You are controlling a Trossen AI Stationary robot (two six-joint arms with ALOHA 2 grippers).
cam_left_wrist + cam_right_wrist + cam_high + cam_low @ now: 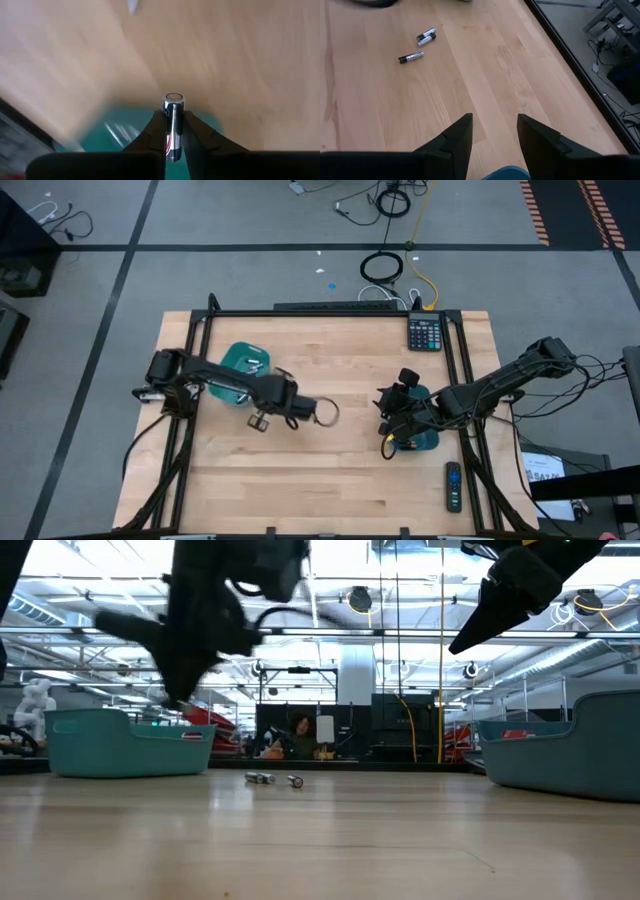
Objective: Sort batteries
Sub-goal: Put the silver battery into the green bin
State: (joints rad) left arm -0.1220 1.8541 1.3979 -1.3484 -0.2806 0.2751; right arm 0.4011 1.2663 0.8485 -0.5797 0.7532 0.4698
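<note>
My left gripper [173,118] is shut on a silvery battery [173,107] with a dark label. In the high view it [320,411] hovers over the table's middle, right of the left teal tray [243,364]. That tray's floor [120,134] shows several silvery cells below the fingers. My right gripper [494,125] is open and holds nothing. It [389,418] hangs at the left rim of the right teal tray [420,438]. Three loose batteries [419,45] lie on their sides on the wood ahead of it, also seen in the low view as small cells [272,779]. My left gripper pinches the battery between its two fingers [155,127], which lie along the cell's sides [173,125]. The cell's flat end [173,97] sticks out past the fingertips. The battery is lifted clear of the table, in line with the fingers.
A black calculator [425,332] lies at the table's far right, and a black remote [453,485] near the right front corner. A black frame rail [570,55] runs along the table's edge. Bare wood [330,480] lies between the two trays and toward the near edge.
</note>
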